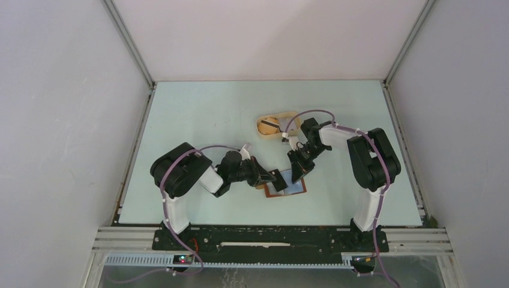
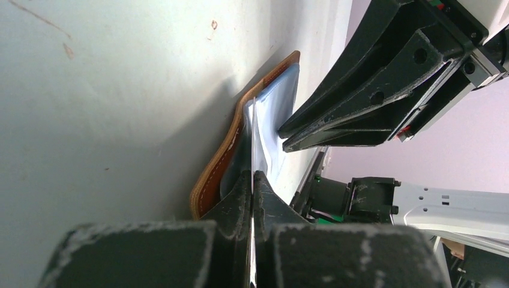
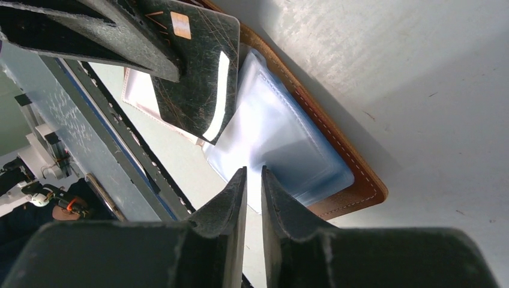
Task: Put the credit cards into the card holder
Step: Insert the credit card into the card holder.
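Here the left gripper (image 2: 252, 175) clamps a credit card (image 3: 198, 72); the right gripper (image 3: 253, 171) hangs slightly parted over the card holder (image 3: 366, 180).

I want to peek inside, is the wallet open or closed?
Open. The wallet lies spread flat on the table, clear plastic pockets facing up.

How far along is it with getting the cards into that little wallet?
Done: the card holder lies open, clear pockets showing; no card visibly seated. In hand: the left hand pinches a dark credit card at the pockets, the right hand hovering beside, slightly open. Left: sliding it in, plus a dark thing in the tan tray, possibly another card.
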